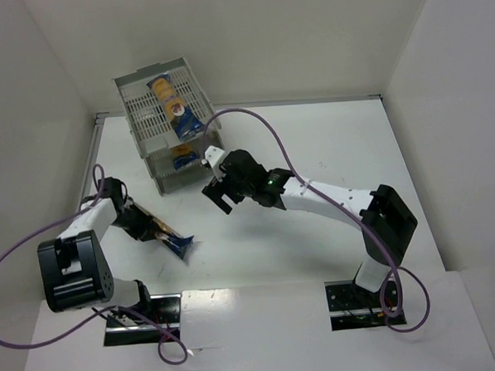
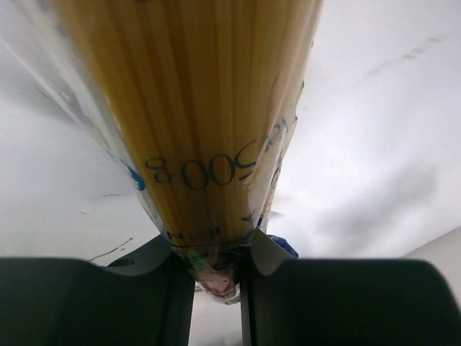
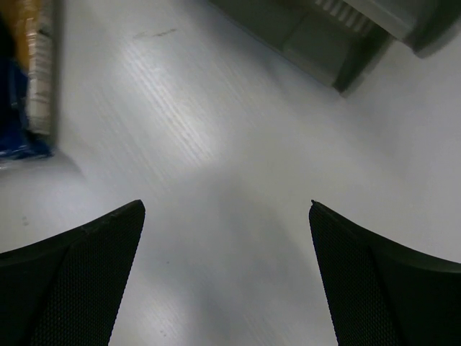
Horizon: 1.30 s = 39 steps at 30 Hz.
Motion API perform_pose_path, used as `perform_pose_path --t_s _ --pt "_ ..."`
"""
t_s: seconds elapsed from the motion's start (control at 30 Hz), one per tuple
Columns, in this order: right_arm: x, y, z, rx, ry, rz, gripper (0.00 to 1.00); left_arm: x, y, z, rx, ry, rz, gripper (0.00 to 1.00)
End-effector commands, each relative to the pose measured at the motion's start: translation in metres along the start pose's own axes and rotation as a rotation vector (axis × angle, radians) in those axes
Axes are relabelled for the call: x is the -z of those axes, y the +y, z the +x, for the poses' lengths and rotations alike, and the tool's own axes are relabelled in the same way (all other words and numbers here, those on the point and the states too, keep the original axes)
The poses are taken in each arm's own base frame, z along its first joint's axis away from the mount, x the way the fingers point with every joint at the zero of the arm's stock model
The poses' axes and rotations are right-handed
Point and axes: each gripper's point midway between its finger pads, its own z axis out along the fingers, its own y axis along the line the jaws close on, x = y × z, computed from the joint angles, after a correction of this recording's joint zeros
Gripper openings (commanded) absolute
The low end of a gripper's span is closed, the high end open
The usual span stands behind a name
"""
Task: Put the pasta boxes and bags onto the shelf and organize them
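Pasta packet point(image 1: 167, 234) is clamped by left gripper point(image 1: 139, 222), lower left; right gripper point(image 1: 218, 197) is spread wide, empty. Three packets are counted: top-tray packet point(image 1: 172, 102) and lower-tier packet point(image 1: 182, 158) are seated in shelf point(image 1: 142, 116), upper left.

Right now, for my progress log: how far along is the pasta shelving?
Done: one blue-and-yellow pasta packet lies on the grey plastic rack's top tray, another in a lower tray. In hand: left gripper clamps the third packet. Left: shelving it. Right gripper open, empty.
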Motion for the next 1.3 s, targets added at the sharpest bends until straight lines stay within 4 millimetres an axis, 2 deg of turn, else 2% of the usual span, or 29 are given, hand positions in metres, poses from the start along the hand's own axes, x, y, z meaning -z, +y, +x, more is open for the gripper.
perform_pose_path --t_s 0.0,0.03,0.1,0.17,0.27,0.33,0.4,0.47,0.6,0.67,0.77,0.9,1.0,1.13,1.27 --pt "0.004 0.030 -0.041 -0.007 -0.066 -0.215 1.00 0.032 -0.039 -0.014 -0.124 -0.138 0.195 0.00" --pt "0.010 0.033 -0.070 -0.004 -0.130 -0.250 1.00 0.039 -0.045 -0.011 -0.139 -0.143 0.233 0.00" --pt "0.016 0.047 -0.081 -0.023 -0.148 -0.336 1.00 0.053 -0.055 -0.009 -0.174 -0.190 0.298 0.00" --pt "0.021 0.060 -0.074 -0.021 -0.135 -0.409 1.00 0.061 -0.061 -0.001 -0.201 -0.195 0.339 0.00" --pt "0.022 0.076 -0.046 -0.059 -0.066 -0.484 1.00 0.077 -0.073 0.014 -0.316 -0.222 0.422 0.00" --pt "0.027 0.086 -0.038 -0.105 -0.041 -0.559 1.00 0.098 -0.087 0.025 -0.441 -0.265 0.485 0.00" --pt "0.040 0.099 -0.047 -0.118 -0.070 -0.658 1.00 0.115 -0.094 0.040 -0.547 -0.285 0.534 0.00" --pt "0.046 0.105 -0.062 -0.153 -0.109 -0.701 1.00 0.125 -0.101 0.053 -0.673 -0.298 0.570 0.00" --pt "0.060 0.117 -0.082 -0.196 -0.158 -0.799 1.00 0.150 -0.114 0.081 -0.781 -0.256 0.720 0.00" --pt "0.062 0.124 -0.083 -0.211 -0.166 -0.849 1.00 0.156 -0.117 0.084 -0.805 -0.252 0.745 0.00" --pt "0.063 0.130 -0.085 -0.204 -0.181 -0.905 1.00 0.184 -0.128 0.098 -0.879 -0.294 0.856 0.00" --pt "0.063 0.133 -0.087 -0.212 -0.184 -0.929 1.00 0.215 -0.148 0.097 -0.917 -0.381 0.949 0.00" --pt "0.066 0.135 -0.098 -0.202 -0.216 -0.953 1.00 0.234 -0.162 0.102 -0.963 -0.409 1.041 0.00" --pt "0.065 0.134 -0.113 -0.200 -0.254 -0.965 1.00 0.248 -0.170 0.104 -0.991 -0.436 1.098 0.00" --pt "0.061 0.142 -0.116 -0.207 -0.249 -0.996 1.00 0.257 -0.175 0.107 -0.999 -0.440 1.149 0.00"
